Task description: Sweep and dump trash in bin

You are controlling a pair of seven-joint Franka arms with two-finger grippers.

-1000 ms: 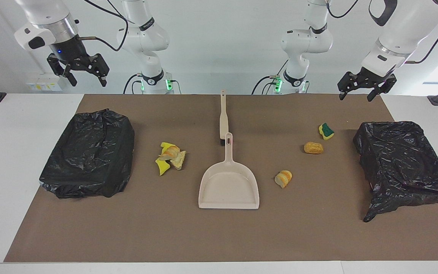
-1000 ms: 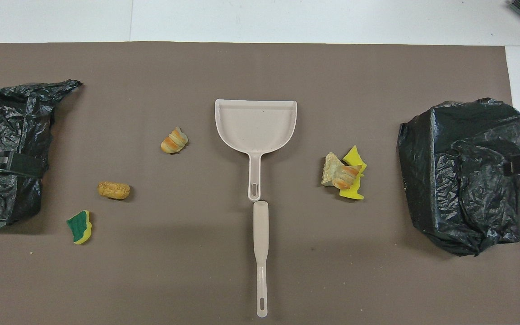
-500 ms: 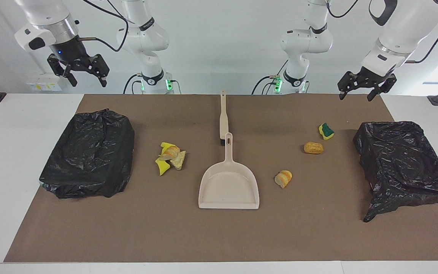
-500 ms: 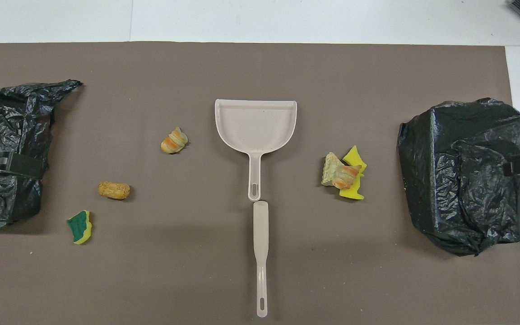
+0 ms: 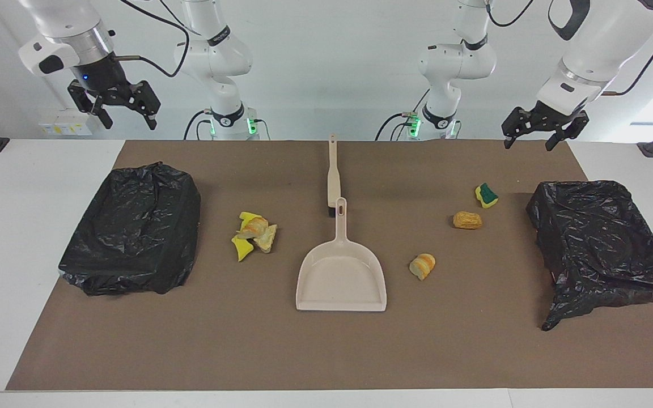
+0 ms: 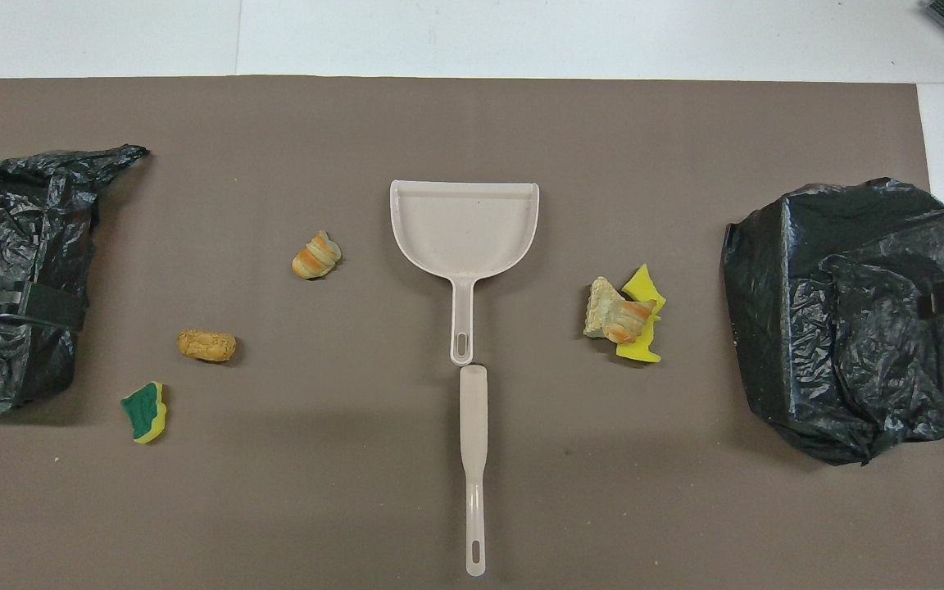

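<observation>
Trash [image 5: 255,231] scattered beside dustpan [image 5: 341,277], both jaws open, raised.

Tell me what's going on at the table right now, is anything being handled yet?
Nothing is being handled yet. The left gripper and right gripper both hang open in the air at their own ends of the table, holding nothing. The beige plastic dustpan and beige brush lie untouched mid-table. Yellow sponge scraps and bread-like lumps sit scattered on the brown mat, none swept. Two black-bagged bins wait at either end.
</observation>
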